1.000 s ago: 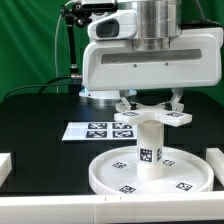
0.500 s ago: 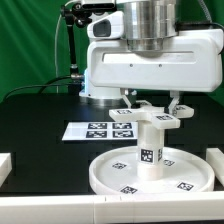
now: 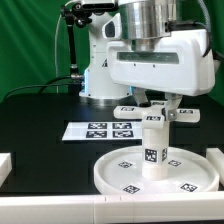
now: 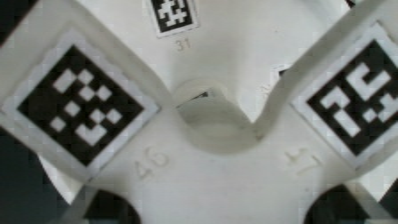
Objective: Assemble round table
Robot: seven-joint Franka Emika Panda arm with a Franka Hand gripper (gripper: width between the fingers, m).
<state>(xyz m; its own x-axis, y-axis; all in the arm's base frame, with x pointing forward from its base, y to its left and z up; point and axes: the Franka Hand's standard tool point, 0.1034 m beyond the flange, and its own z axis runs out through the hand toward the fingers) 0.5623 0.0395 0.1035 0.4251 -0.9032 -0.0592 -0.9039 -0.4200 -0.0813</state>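
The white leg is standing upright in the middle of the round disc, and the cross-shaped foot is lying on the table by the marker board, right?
Not quite. The leg does stand upright in the middle of the disc, but the cross-shaped foot sits on top of the leg, just under the tool, not on the table. The exterior view shows this.

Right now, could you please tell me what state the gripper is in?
Gripper: low over the foot; whether it is open or closed on it cannot be told.
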